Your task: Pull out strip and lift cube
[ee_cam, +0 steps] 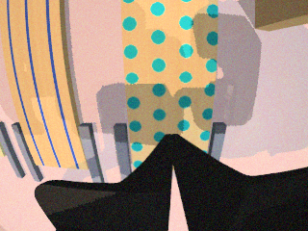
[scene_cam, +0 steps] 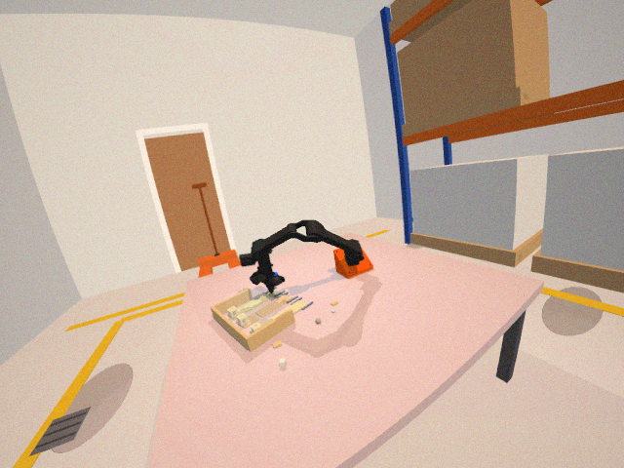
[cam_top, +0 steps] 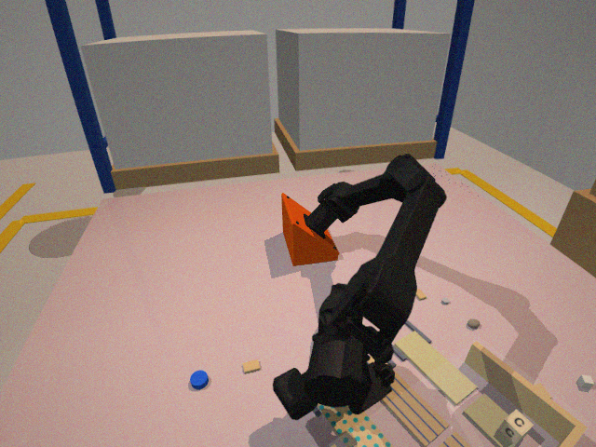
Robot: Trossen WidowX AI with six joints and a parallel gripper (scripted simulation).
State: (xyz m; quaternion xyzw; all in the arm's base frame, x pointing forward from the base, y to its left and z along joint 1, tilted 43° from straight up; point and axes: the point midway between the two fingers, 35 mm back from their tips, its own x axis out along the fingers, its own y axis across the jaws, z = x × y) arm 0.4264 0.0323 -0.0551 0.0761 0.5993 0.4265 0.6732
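Note:
My gripper point(scene_cam: 272, 291) point(ee_cam: 170, 140) is shut and empty, low over the near end of the dotted strip point(cam_top: 357, 424) point(ee_cam: 144, 30). Whether it touches the strip cannot be told. The striped strip point(cam_top: 414, 405) point(ee_cam: 36, 82) lies beside it; the top view shows a gap between its near length and a further piece. The plain yellow strip point(cam_top: 435, 368) is parted by a gap from a second piece point(cam_top: 483, 417), which carries a cube point(cam_top: 519, 423) marked C. In the exterior view several pale cubes stand in the tray point(scene_cam: 273, 333); their marks are unreadable.
Thin dark rails point(ee_cam: 121, 149) point(ee_cam: 218, 144) flank the strip ends. The tray's wooden wall point(cam_top: 521, 386) stands beside the yellow strip. A blue disc point(cam_top: 199, 379), a small wooden block point(cam_top: 250, 366), a grey stone point(cam_top: 473, 323) and a small white block point(cam_top: 585, 383) point(scene_cam: 282, 362) lie around.

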